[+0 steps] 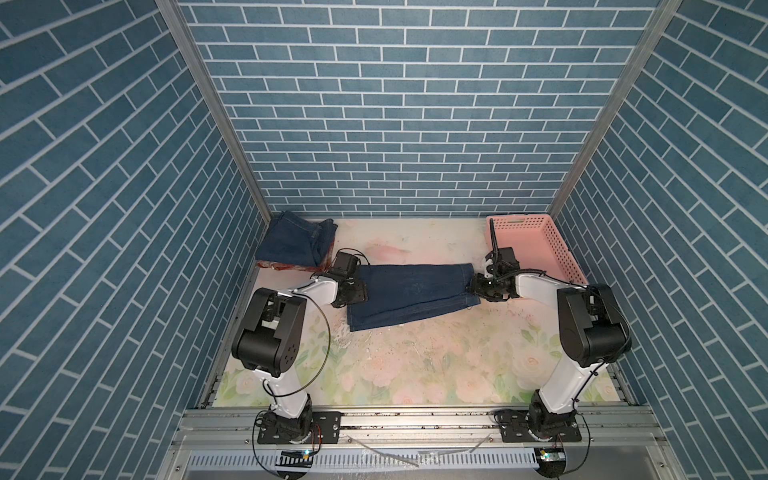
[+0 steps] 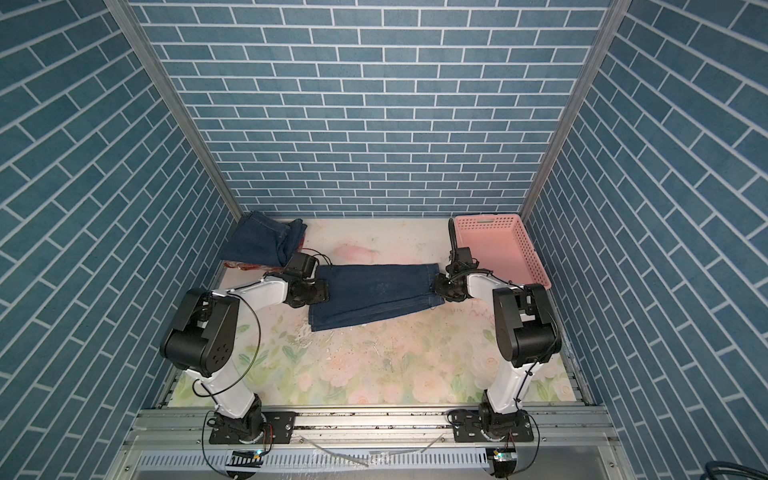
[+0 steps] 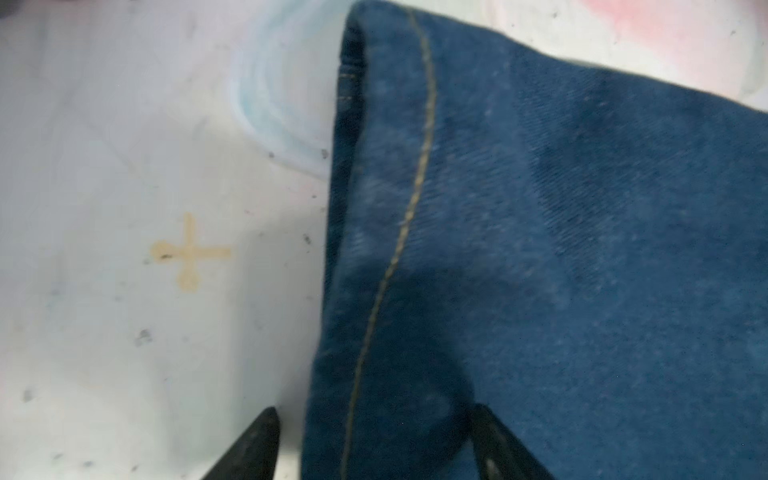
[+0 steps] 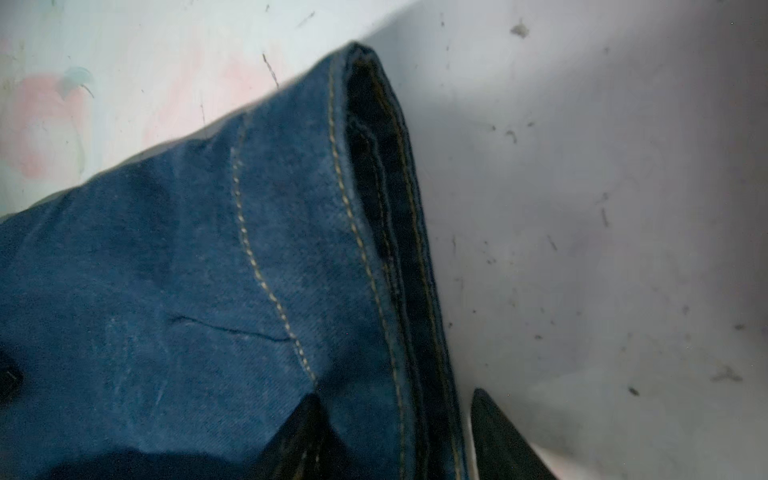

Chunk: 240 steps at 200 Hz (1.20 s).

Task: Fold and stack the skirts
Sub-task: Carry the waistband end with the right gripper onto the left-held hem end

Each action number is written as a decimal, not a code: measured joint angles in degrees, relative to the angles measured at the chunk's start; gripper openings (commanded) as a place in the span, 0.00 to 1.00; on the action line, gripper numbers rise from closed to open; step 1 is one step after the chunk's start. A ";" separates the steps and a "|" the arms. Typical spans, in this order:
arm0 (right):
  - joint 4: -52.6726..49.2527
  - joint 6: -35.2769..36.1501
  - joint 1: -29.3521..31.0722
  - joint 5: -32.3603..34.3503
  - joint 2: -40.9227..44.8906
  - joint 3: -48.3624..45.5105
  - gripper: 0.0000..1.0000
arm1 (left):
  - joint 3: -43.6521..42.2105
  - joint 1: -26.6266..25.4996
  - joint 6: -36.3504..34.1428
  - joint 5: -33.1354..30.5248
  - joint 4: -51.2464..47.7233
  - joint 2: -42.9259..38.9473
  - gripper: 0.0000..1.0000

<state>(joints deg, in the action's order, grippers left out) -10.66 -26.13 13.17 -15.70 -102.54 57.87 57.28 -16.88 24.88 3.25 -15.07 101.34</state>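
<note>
A dark blue denim skirt [image 1: 415, 295] [image 2: 374, 291] lies across the middle of the table, folded lengthwise. My left gripper [image 1: 362, 293] [image 2: 325, 291] [image 3: 374, 415] is at its left end, open, with the stitched edge [image 3: 399, 249] between its fingers. The right gripper [image 1: 471, 286] [image 2: 434, 286] [image 4: 395, 399] is open astride the hemmed right end [image 4: 365, 249]; one finger [image 4: 303, 432] rests on the cloth and the other stands just off the edge. At the far left corner a second folded denim skirt [image 1: 291, 243] [image 2: 259, 241] lies on the plaid skirt [image 1: 276, 266] [image 2: 243, 266].
A pink perforated basket [image 1: 517, 218] [image 2: 486, 218] stands at the far right corner, close behind my right wrist. The floral table top [image 1: 415, 365] stretches in front of the skirt. Blue brick walls close in three sides.
</note>
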 measured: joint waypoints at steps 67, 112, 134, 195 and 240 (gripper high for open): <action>3.28 -1.11 -0.07 -2.97 -1.57 -0.07 0.00 | 1.68 -0.42 0.00 -1.11 0.61 2.27 0.16; 1.84 -0.98 0.13 -1.33 0.44 -0.07 0.00 | 2.27 -1.14 1.27 -0.81 1.77 3.19 0.02; -0.52 -0.76 1.25 1.22 3.30 0.17 0.00 | 2.29 -1.79 1.88 -0.57 3.61 3.74 0.00; -9.03 -0.37 12.35 9.29 9.14 8.00 0.00 | 2.82 -3.50 3.02 -0.11 7.89 5.38 0.00; -9.51 -2.21 22.49 11.15 8.11 16.46 0.00 | 2.73 -3.67 3.98 1.07 9.84 5.81 0.00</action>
<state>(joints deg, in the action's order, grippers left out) -20.16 -28.34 35.66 -4.56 -94.43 74.32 60.01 -20.56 28.86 4.32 -5.23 107.15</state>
